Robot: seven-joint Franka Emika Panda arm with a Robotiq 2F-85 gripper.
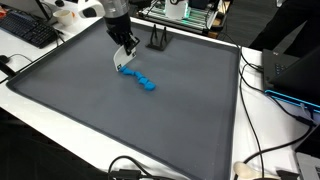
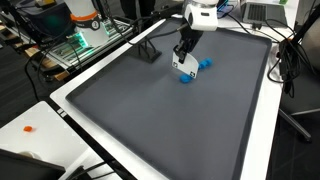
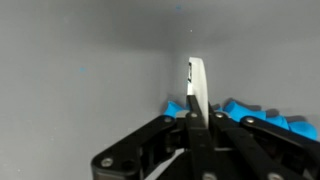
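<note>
My gripper (image 1: 124, 60) hangs low over the far part of a dark grey mat (image 1: 120, 120), shown in both exterior views (image 2: 184, 58). It is shut on a thin white flat piece (image 3: 197, 82), held upright between the fingertips (image 3: 197, 118). A lumpy bright blue object (image 1: 140, 80) lies on the mat right beside and just under the gripper. It shows in an exterior view (image 2: 198, 70) and behind the fingers in the wrist view (image 3: 255, 112). Whether the white piece touches the blue object I cannot tell.
A small black stand (image 1: 158, 40) sits on the mat's far edge, also seen in an exterior view (image 2: 147, 50). A keyboard (image 1: 28, 30), cables (image 1: 265, 155) and a laptop (image 1: 295, 80) lie around the mat. A small orange item (image 2: 30, 128) lies on the white table.
</note>
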